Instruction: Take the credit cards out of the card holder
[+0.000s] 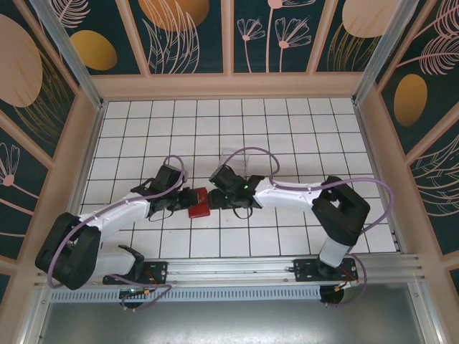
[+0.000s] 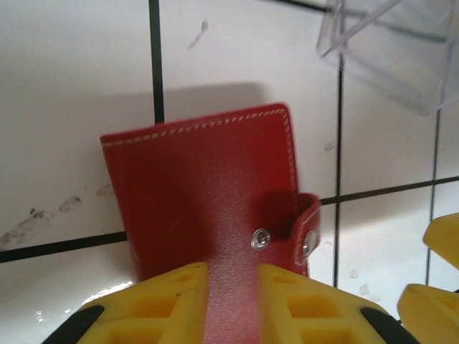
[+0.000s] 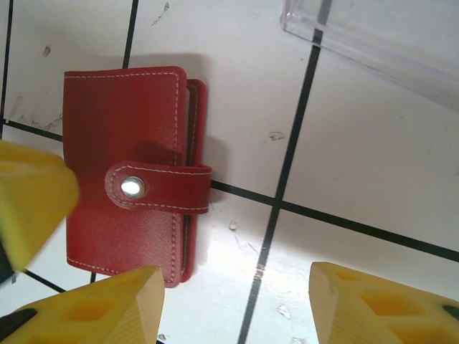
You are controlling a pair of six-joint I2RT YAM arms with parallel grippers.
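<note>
We judge the task barely begun: the card holder (image 3: 129, 175) lies folded on the tiled table (image 1: 287, 122), its tab (image 3: 159, 188) unsnapped, and no credit cards are out. Our left gripper (image 2: 233, 304) is part open over the holder, gripping nothing. Our right gripper (image 3: 233, 304) stands open, gripping nothing, the holder just ahead of its left finger. Opening the holder and pulling cards remain.

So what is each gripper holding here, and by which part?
Left gripper holds nothing; right gripper holds nothing.
</note>
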